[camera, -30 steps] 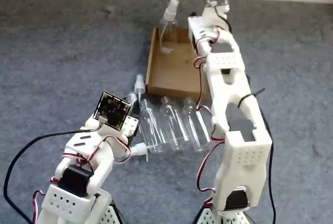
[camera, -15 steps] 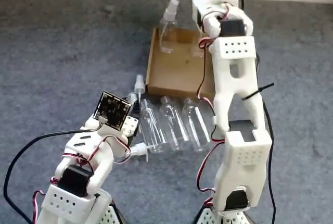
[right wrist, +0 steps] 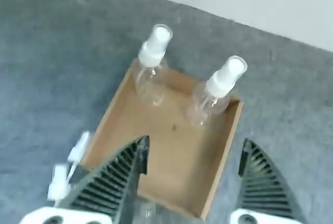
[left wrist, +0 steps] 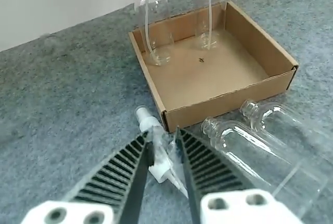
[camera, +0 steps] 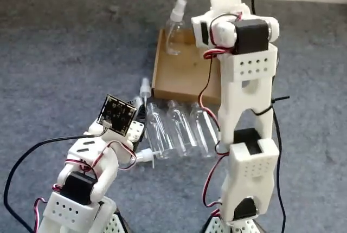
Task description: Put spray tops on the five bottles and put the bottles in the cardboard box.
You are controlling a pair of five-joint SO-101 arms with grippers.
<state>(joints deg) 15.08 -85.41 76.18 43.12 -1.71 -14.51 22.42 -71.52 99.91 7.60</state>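
Observation:
Two clear bottles with white spray tops, one (right wrist: 151, 73) and the other (right wrist: 213, 94), stand in the far corners of the cardboard box (right wrist: 218, 166). My right gripper (right wrist: 193, 146) hangs open high above the box with nothing in it. Three uncapped bottles lie side by side in front of the box: (camera: 157, 130), (camera: 181, 127), (camera: 203, 127). My left gripper (left wrist: 162, 133) is low beside the box's near left corner, shut on nothing, with two white spray tops on the carpet beyond the fingers.
Another loose spray top (camera: 145, 156) lies on the grey carpet by the left arm's wrist. The raised right arm (camera: 244, 54) covers the right side of the box (camera: 179, 76) in the high view. Open carpet spreads to the left and right.
The right arm has lifted and folded back from the far right of the box, leaving the second capped bottle standing there. The left arm has not moved.

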